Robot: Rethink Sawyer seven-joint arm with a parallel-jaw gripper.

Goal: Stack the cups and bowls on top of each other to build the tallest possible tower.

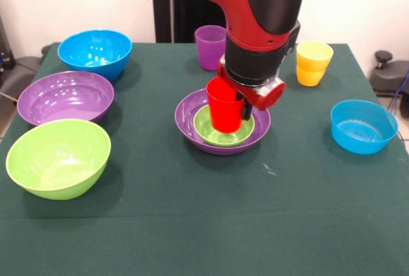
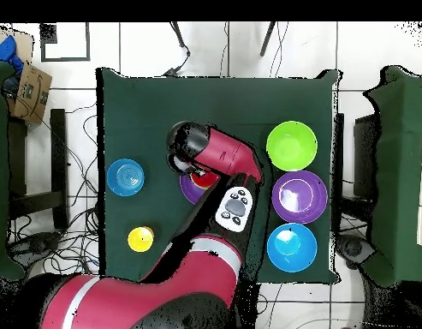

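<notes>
A large purple bowl [image 1: 189,124] sits mid-table with a small green bowl [image 1: 222,137] nested in it. My gripper [image 1: 234,111] comes down over them and is shut on the rim of a red cup [image 1: 223,105], which is held upright with its base just above the bottom of the small green bowl. One black finger [image 1: 246,107] shows on the cup's right side. In the overhead view the arm hides most of this stack; only a bit of the red cup [image 2: 202,180] and the purple bowl [image 2: 187,189] show.
A large blue bowl [image 1: 94,52], a large purple bowl [image 1: 65,97] and a lime green bowl [image 1: 57,158] stand along the left. A purple cup [image 1: 210,46] stands behind the stack. Two stacked yellow cups [image 1: 313,63] and a small blue bowl [image 1: 363,126] are at the right.
</notes>
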